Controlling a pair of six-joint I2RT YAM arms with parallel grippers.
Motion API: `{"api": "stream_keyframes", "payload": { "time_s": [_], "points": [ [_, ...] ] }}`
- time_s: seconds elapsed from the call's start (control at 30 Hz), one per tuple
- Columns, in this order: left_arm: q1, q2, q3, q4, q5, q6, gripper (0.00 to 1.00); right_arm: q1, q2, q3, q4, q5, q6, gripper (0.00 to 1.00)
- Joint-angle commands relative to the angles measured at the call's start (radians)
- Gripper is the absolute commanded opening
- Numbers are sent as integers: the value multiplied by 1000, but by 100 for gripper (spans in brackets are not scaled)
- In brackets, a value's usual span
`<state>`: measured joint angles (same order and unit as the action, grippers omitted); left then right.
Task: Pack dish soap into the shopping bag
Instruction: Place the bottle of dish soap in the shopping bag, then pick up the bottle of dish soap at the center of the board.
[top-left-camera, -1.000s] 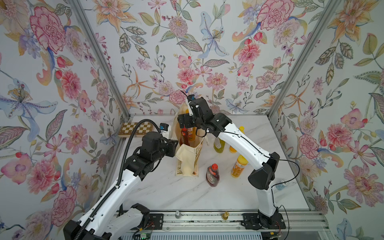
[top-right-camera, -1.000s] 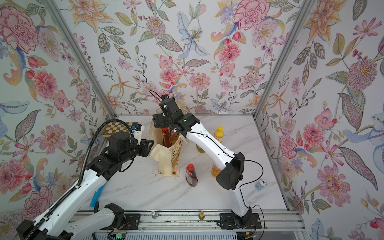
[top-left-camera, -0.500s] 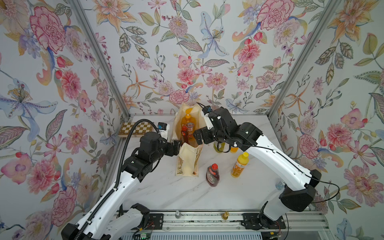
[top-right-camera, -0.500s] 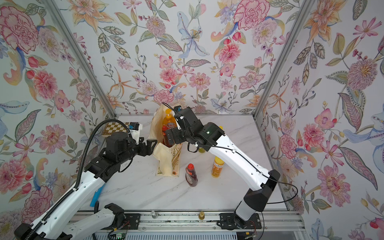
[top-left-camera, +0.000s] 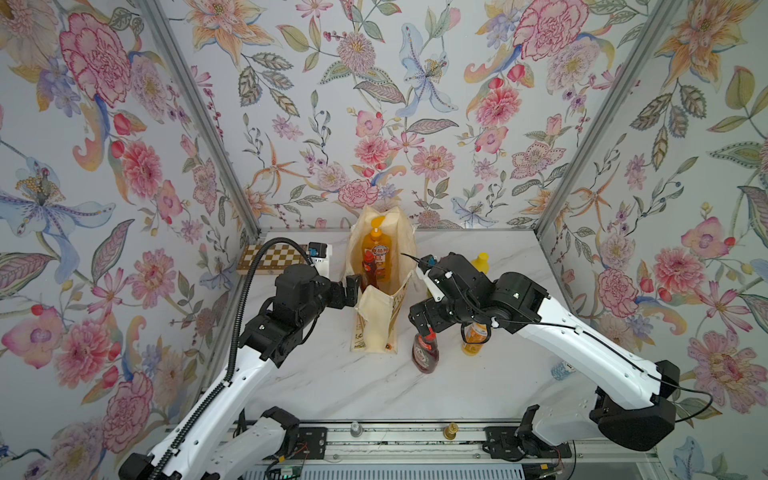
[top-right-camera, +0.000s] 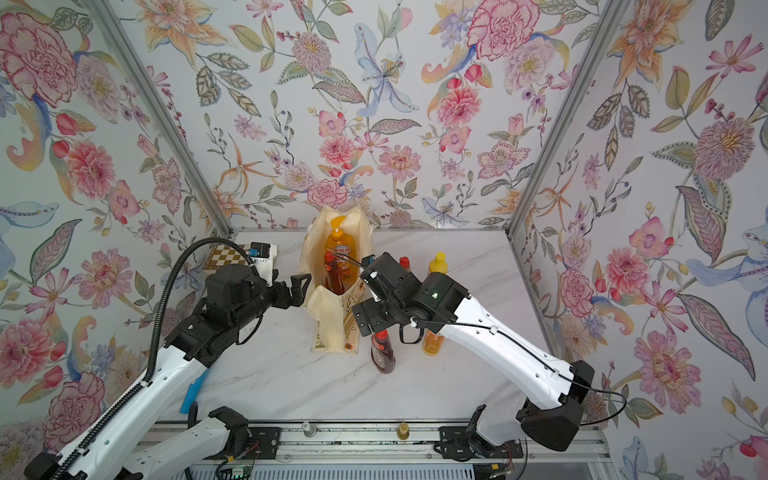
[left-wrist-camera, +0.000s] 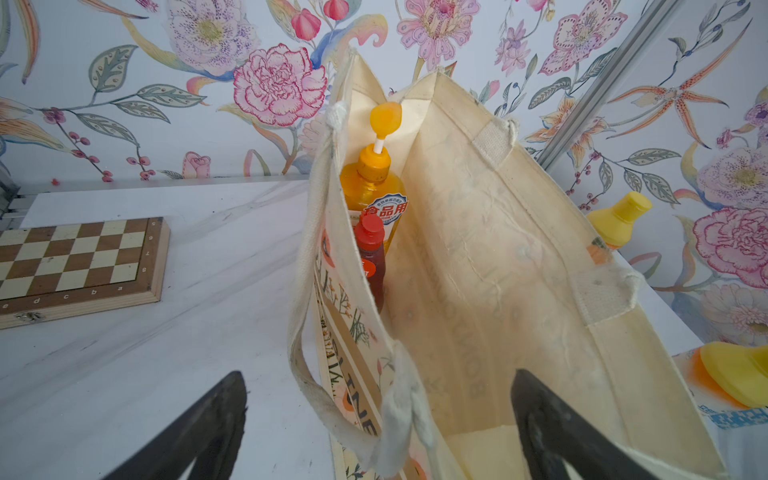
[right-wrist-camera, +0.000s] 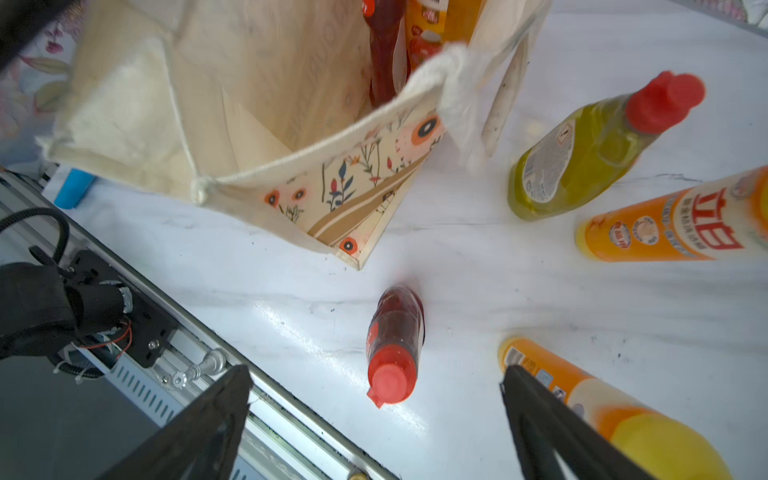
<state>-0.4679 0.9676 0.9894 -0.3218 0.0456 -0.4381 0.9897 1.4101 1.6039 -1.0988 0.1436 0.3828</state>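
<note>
The right gripper (right-wrist-camera: 376, 370) has swung off the shopping bag (top-left-camera: 374, 328) mouth and hangs wide just above a loose dark-red bottle (right-wrist-camera: 395, 332), likely the next pick. The left gripper (left-wrist-camera: 378, 374) has sprung wide beside the bag's rim; ahead of it, the pump bottle (left-wrist-camera: 372, 187) stands inside.

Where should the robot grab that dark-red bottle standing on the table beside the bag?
Likely the narrow shoulder under its red cap, from above: the dark-red bottle stands upright with space around it, and the open right gripper hangs right over it.
</note>
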Motion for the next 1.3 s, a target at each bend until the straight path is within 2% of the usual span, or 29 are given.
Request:
{"api": "stream_keyframes", "payload": {
  "time_s": [0.0,0.33,0.5,0.8,1.27],
  "points": [
    [-9,-22,32,19,-78,-8,99,21,-1,-48,-47,-11,34,95],
    [-8,-32,28,33,-145,-9,99,59,36,-182,-27,33,56,82],
    [-7,-43,14,49,-174,-14,99,58,51,-218,33,18,45,75],
    [-5,-38,-6,75,-193,-20,99,43,68,-295,105,61,36,66],
    [0,-18,-15,92,-183,-22,100,4,75,-392,225,59,24,64]
  ]
}}
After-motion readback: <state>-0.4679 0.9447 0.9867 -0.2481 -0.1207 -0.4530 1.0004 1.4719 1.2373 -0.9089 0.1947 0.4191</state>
